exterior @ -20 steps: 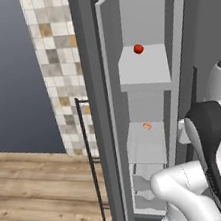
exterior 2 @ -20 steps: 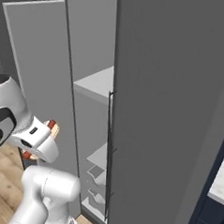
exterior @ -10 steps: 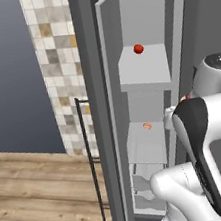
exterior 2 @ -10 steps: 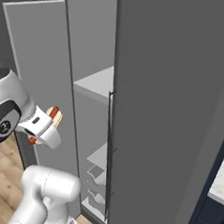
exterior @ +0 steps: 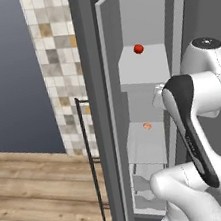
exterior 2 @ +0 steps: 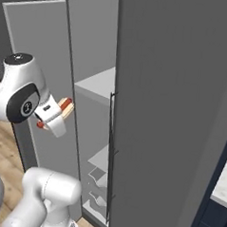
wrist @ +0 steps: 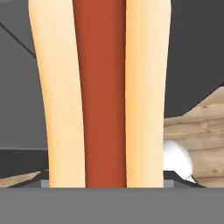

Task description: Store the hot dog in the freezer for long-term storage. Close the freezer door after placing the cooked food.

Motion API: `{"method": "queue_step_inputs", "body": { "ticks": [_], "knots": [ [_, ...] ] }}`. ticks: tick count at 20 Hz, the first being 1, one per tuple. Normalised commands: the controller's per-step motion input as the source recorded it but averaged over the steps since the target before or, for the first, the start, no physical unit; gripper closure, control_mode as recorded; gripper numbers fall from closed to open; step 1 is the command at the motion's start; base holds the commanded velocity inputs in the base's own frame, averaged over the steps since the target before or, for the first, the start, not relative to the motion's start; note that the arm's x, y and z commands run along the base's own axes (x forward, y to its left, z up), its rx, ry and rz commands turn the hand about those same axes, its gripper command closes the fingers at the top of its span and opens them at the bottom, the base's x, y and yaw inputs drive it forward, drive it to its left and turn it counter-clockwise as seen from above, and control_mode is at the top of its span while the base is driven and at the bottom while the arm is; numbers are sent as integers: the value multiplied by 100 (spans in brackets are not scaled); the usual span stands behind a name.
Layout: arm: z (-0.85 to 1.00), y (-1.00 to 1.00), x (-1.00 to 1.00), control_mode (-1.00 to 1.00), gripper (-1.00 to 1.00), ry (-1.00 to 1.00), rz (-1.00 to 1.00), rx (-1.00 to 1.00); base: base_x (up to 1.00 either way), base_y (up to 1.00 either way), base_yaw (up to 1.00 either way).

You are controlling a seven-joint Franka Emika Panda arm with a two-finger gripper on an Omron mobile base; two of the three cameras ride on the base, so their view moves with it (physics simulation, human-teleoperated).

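Note:
The hot dog [exterior 2: 65,104] is a tan bun with a red-orange sausage, and my gripper [exterior 2: 61,108] is shut on it. It hangs in the air just outside the open freezer [exterior 2: 95,86], about level with a pale shelf [exterior: 144,69]. In the hand view the hot dog [wrist: 99,92] stands close up, with the sausage between the two bun halves. The freezer door [exterior 2: 36,49] is swung wide open to the left, and it shows edge-on as the freezer door [exterior: 114,96] in the left base view. There my arm hides the hand.
A small red round thing [exterior: 138,49] lies on the upper shelf and a small orange item [exterior: 146,125] on a lower one. Pale drawers [exterior: 145,188] sit at the bottom. A closed grey door with a dark bar handle [exterior 2: 109,148] stands right of the opening.
My arm has risen and swung towards the freezer opening, carrying the hot dog up and closer to the shelves. The door and the items inside have not moved.

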Motion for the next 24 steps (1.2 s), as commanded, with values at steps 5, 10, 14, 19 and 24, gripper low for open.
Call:
{"method": "queue_step_inputs", "body": {
  "ticks": [5, 10, 14, 19, 24],
  "knots": [
    [1, 19, 50, -100, 100, -4, -7, -3, 0, 0, 0],
    [12, 0, 57, -100, 100, -5, -2, -3, 0, 0, 0],
    [19, 0, 39, -100, 100, -1, -1, 0, 0, 0, 0],
    [2, -1, 37, -100, 100, 0, -2, 0, 0, 0, 0],
    [0, -18, 47, -100, 100, 0, -2, 0, 0, 0, 0]
  ]
}}
